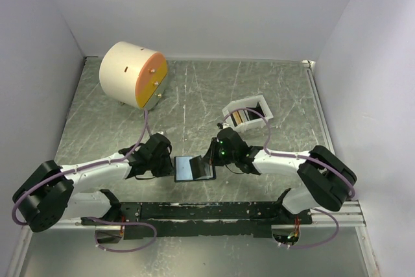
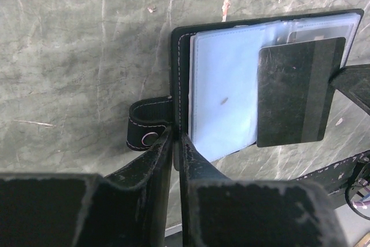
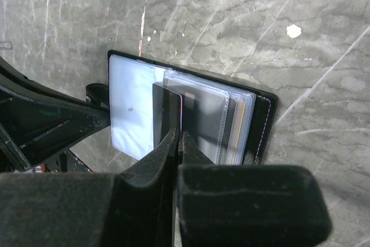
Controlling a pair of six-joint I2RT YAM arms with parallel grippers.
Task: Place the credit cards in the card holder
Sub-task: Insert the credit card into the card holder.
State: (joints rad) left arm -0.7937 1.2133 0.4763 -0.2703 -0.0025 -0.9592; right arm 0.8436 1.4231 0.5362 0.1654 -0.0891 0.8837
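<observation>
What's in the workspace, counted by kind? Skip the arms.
card holder, open: 1
credit card held at the holder: 1
white tray: 1
cards in the tray: too small to count
cream cylinder with orange face: 1
Total: 4 counted, plus the tray's cards

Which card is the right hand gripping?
The dark striped card over the open card holder; the other cards sit in the holder and the white tray.
</observation>
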